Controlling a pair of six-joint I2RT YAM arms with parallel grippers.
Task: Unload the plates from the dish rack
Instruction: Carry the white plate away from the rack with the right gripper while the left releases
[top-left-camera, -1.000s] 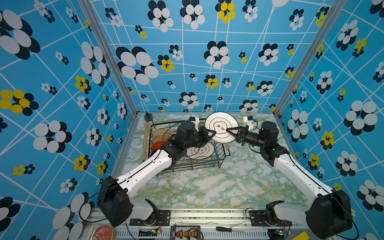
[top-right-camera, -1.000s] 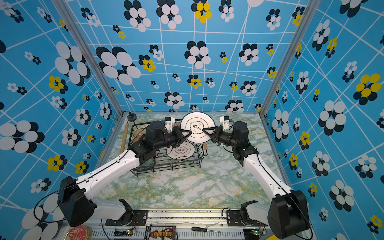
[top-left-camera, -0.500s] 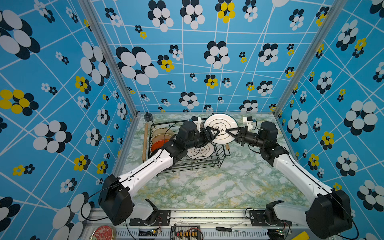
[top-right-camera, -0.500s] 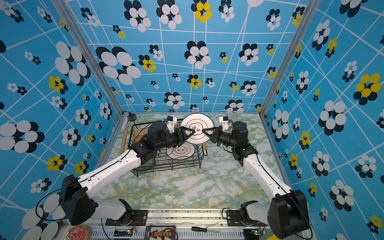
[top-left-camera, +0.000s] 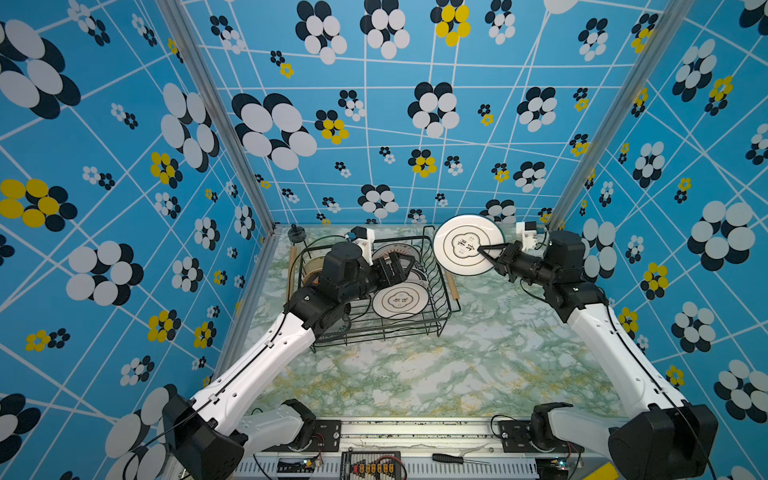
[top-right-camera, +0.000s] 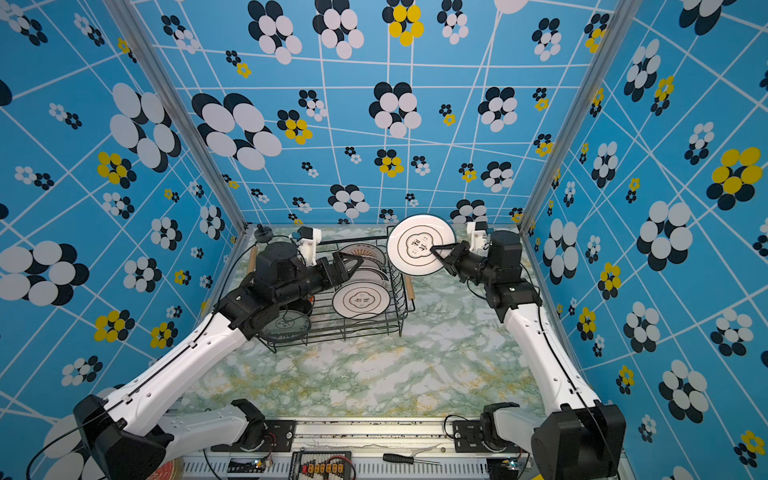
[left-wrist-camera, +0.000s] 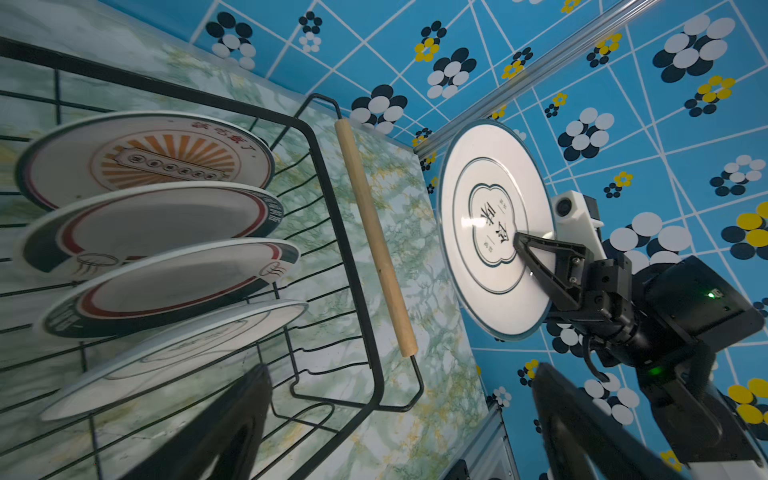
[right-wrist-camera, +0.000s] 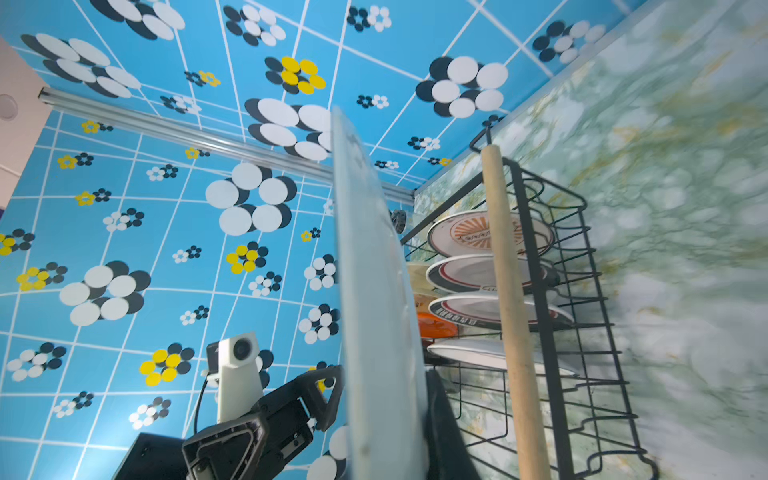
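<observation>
Gripping white plate (top-left-camera: 454, 258) upright in right gripper (top-left-camera: 482, 250), beside dish rack (top-left-camera: 451, 309); holding left gripper (top-left-camera: 401, 266) wide open above racked plates (left-wrist-camera: 158, 216).

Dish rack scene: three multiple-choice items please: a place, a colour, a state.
1. Relative to the dish rack, where is the white plate in the right gripper?
A. standing inside it
B. held up outside it, past its right end
C. flat beneath it

2. What colour are the rack's handles?
A. red
B. light wood
C. blue

3. How is the left gripper?
A. open and empty over the rack
B. shut on a plate
C. shut on a handle

1 B: the left wrist view shows it in the air beyond the handle.
2 B: both rods are pale wood.
3 A: its jaws stand apart, nothing between.
</observation>
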